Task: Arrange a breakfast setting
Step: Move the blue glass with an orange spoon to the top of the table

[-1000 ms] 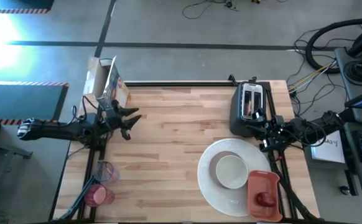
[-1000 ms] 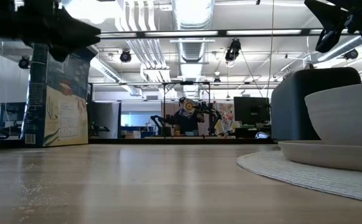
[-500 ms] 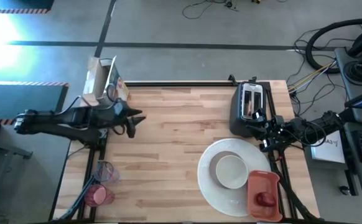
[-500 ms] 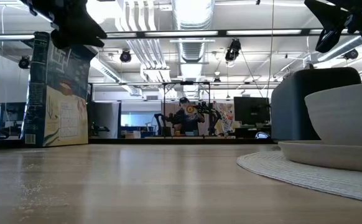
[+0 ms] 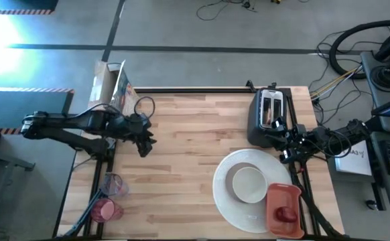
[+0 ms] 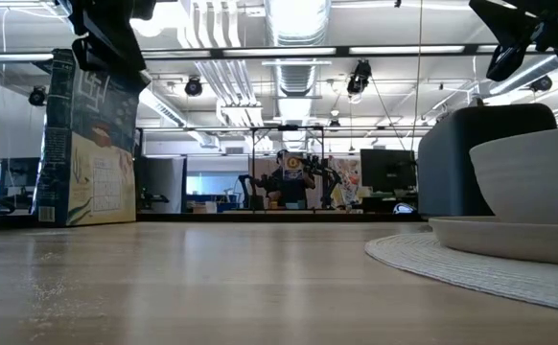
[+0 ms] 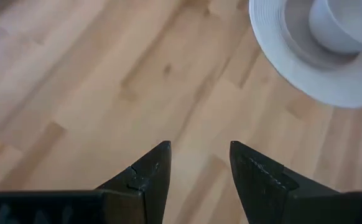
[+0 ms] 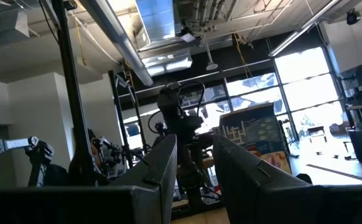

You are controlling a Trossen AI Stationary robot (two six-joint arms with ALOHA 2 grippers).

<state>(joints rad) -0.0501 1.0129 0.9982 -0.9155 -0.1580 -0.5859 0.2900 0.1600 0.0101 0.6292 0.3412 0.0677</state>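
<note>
Left gripper (image 5: pixel 143 144), jaws parted and empty, hovers over the desk (image 5: pixel 188 161) at nine o'clock; the large white plate (image 5: pixel 230 207) and bowl (image 5: pixel 248 183) sit at five o'clock. The right gripper (image 5: pixel 280 144) waits beside the toaster (image 5: pixel 270 112), jaws slightly apart. A low reach risks toppling the cereal box (image 5: pixel 114 90).

cereal box (image 6: pixel 89 144): has printing + a maze-type graphic on the side, but tbh no words legible
same box, right wrist view (image 8: pixel 255 140): big pattern on the panel, can't read it either
paper (image 5: pixel 357 158) off the table edge right of the toaster (image 5: pixel 270 114): some dark scribble, not readable
toaster: no brand visible
verdict: nothing readable anywhere
</note>
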